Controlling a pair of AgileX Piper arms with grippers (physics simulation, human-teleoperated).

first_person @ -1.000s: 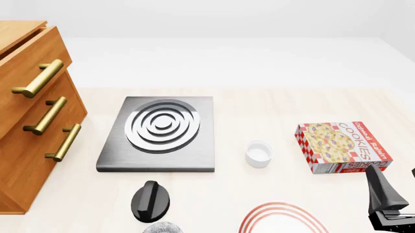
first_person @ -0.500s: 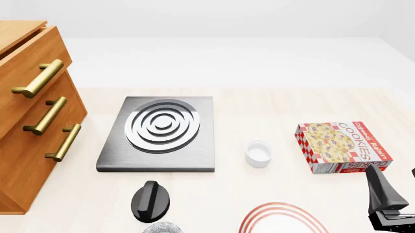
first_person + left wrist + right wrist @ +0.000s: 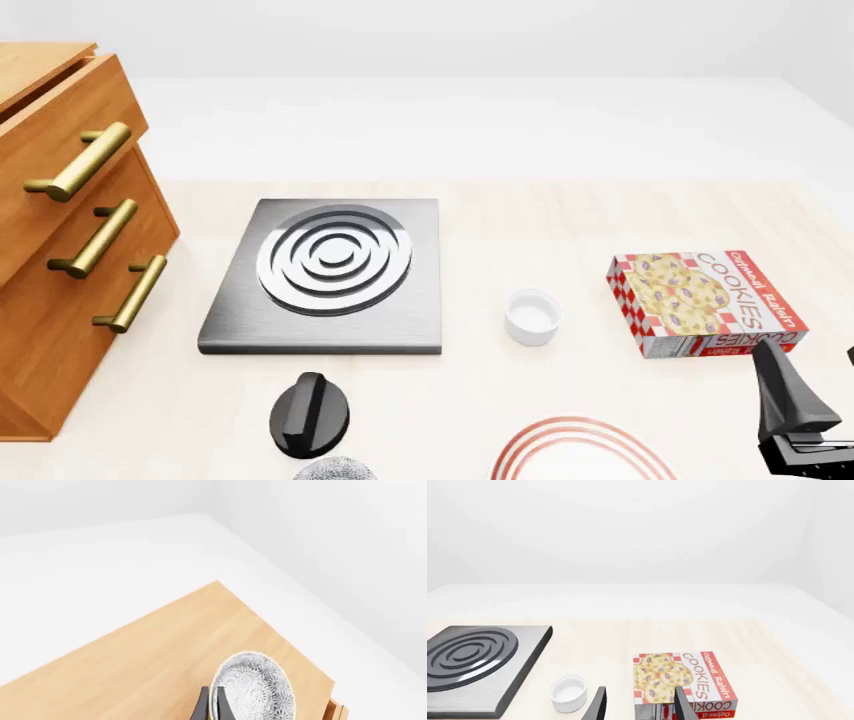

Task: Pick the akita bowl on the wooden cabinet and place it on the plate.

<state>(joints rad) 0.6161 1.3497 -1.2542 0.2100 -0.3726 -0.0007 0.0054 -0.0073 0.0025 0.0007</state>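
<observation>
The akita bowl [image 3: 257, 692], speckled grey and white inside, hangs tilted in my left gripper [image 3: 215, 706], whose dark fingers [image 3: 202, 709] are shut on its rim. Behind it lies the top of the wooden cabinet [image 3: 167, 645]. In the front view only a sliver of the akita bowl [image 3: 334, 468] shows at the bottom edge, just below the stove's black knob. The wooden cabinet [image 3: 54, 240] stands at the far left. To the bowl's right, the plate [image 3: 577, 452] with red rings is cut off by the bottom edge. My right gripper [image 3: 640, 707] is open and holds nothing.
A square steel stove [image 3: 331, 272] lies between the cabinet and a small white bowl [image 3: 533, 316]. A cookies box [image 3: 701, 302] sits at the right, just ahead of my right gripper [image 3: 798, 425].
</observation>
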